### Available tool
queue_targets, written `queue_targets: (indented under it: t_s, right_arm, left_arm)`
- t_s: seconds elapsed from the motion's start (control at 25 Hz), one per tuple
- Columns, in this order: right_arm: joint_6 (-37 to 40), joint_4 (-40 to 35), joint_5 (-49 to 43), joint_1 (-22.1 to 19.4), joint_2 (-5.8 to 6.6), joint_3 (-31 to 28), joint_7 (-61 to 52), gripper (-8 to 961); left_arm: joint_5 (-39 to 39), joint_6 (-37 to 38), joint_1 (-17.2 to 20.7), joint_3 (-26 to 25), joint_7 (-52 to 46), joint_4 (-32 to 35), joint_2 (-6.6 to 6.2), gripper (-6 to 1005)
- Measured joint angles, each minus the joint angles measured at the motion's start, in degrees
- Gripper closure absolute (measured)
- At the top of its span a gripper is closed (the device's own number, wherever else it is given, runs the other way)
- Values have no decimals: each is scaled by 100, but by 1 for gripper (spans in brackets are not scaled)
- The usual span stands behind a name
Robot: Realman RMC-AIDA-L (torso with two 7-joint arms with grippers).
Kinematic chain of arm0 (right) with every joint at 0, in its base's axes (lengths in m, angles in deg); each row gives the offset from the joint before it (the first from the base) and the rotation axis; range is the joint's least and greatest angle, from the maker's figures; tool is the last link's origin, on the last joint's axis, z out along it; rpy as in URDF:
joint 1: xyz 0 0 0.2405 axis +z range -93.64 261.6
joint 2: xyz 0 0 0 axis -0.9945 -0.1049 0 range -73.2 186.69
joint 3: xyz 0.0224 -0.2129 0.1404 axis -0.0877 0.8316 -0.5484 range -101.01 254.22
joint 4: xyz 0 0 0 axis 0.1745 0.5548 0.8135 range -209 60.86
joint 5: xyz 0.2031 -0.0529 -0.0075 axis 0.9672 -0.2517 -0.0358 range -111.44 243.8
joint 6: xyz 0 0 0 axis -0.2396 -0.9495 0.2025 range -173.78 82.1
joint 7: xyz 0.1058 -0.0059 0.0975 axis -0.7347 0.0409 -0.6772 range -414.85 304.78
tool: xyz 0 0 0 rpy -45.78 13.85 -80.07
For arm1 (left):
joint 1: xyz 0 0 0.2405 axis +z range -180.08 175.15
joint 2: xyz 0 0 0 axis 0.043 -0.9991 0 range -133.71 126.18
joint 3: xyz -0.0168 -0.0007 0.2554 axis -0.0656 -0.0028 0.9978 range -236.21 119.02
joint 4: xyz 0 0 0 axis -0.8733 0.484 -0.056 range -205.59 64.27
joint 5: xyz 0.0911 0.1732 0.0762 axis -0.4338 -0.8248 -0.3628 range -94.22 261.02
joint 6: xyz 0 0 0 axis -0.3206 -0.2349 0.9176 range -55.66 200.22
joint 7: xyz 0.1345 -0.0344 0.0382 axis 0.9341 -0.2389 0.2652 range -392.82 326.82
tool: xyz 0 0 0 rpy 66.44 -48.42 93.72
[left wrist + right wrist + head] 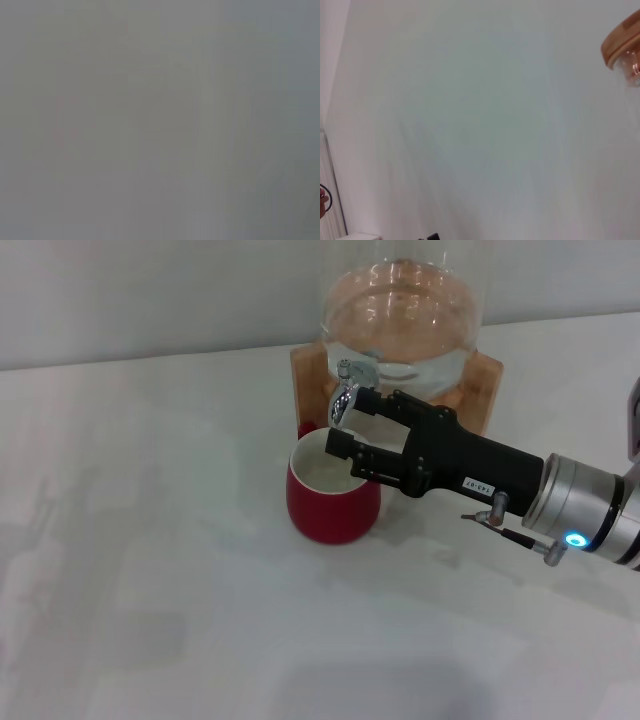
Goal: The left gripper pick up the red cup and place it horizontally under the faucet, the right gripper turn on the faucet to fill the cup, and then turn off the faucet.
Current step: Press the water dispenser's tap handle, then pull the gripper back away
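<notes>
The red cup stands upright on the white table, its cream inside showing, directly beneath the faucet. The chrome faucet juts from the front of the glass jar, which sits on a wooden stand. My right gripper reaches in from the right, just above the cup's rim. Its jaws are open, one on each side of the spout's lower end. The left gripper is out of view; the left wrist view shows only a plain grey surface.
The wooden stand flanks the jar behind the cup. The jar holds liquid. In the right wrist view a wooden edge of the jar shows against a pale wall. Bare table stretches left and in front of the cup.
</notes>
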Motion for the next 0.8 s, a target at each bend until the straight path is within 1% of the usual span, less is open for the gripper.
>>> queue_targets:
  t_s: [0.8]
  right_arm:
    - [-11, -5, 89, -103, 17, -66, 11, 126]
  left_arm:
    - [-2, 7, 2, 5, 0, -1, 3, 130]
